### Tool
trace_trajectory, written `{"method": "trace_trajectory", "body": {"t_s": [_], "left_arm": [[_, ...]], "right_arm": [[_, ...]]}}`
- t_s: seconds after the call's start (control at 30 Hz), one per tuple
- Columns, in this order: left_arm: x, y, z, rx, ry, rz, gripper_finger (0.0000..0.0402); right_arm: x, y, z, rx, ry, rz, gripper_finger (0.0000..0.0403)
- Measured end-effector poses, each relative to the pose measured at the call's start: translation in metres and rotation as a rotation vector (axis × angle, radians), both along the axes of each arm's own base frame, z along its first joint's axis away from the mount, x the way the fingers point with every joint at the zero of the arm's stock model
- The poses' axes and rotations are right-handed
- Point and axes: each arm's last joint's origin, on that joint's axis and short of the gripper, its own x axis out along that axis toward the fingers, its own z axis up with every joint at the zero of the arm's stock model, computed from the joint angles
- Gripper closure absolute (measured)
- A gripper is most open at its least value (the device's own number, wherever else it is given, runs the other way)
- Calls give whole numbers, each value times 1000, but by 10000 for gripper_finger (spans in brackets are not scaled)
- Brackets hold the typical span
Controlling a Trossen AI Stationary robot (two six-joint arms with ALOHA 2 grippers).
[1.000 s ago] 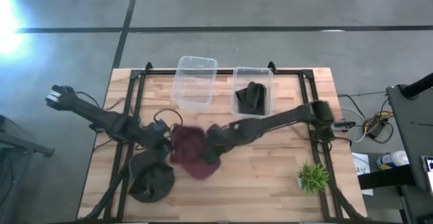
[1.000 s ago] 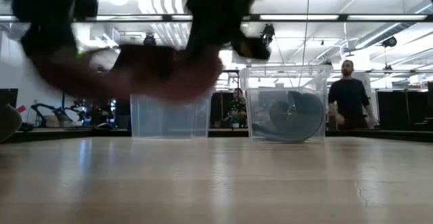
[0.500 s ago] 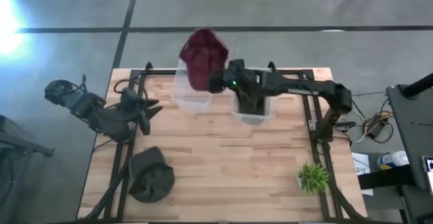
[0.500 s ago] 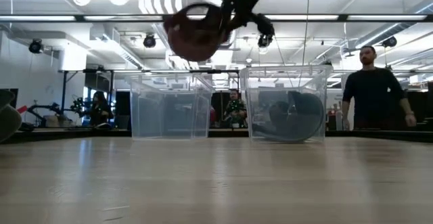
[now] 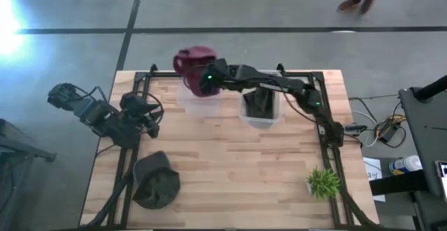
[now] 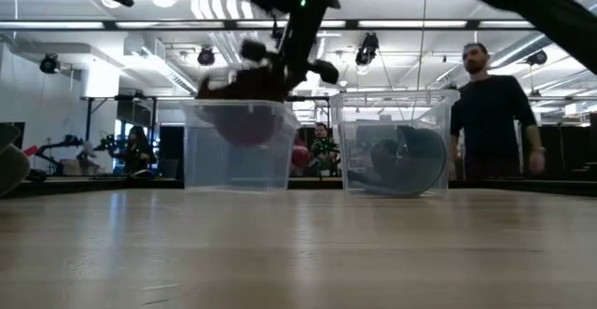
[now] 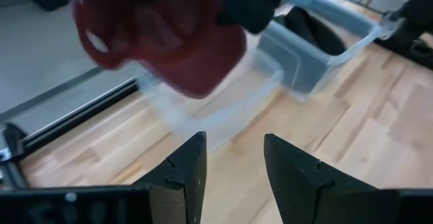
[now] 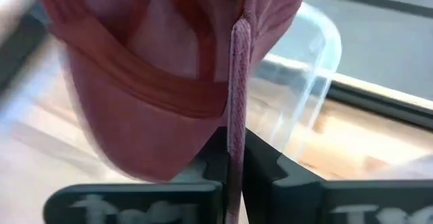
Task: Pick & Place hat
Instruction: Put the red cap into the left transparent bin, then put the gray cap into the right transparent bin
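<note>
Here the red hat (image 5: 193, 58) is held pinched in the right gripper (image 5: 208, 79) directly over the left bin (image 5: 198, 95), hanging into it, while the left gripper (image 5: 148, 114), fingers parted and empty, is parked nearer the table edge.

Grey concrete floor (image 5: 279, 1) — ceiling strip lights (image 6: 187, 24), a person (image 6: 490, 113) standing behind.
</note>
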Motion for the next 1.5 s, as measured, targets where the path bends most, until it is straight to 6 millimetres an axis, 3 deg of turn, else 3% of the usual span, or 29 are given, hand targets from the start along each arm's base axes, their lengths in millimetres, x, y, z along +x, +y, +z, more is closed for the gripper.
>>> {"method": "trace_trajectory", "body": {"t_s": [0.1,0.3,0.53,0.67,0.8,0.97,1.07,1.2,1.4,1.5], "left_arm": [[-1,0,-4,-4,46,10,260],[-2,-3,-26,-58,209,-37,260],[-3,-10,-66,-237,461,-121,260],[-4,-14,-86,-359,578,-163,260],[-1,-23,-100,-522,644,-296,260],[13,-42,-103,-627,560,-623,260],[16,-44,-106,-661,524,-610,260],[16,-41,-115,-570,533,-569,260],[23,-42,-120,-140,575,-975,260],[28,-43,-126,-123,604,-1045,260]], "right_arm": [[2,0,-7,27,109,0,367],[5,9,-17,80,145,76,299],[-3,19,10,88,107,155,215],[-12,41,40,29,92,267,193],[-21,68,68,19,81,522,189],[-24,110,77,-3,110,839,188],[-27,124,71,44,159,868,188],[-25,137,52,57,235,902,188],[-26,161,38,44,319,1045,188],[-27,169,39,48,317,1082,188]]}}
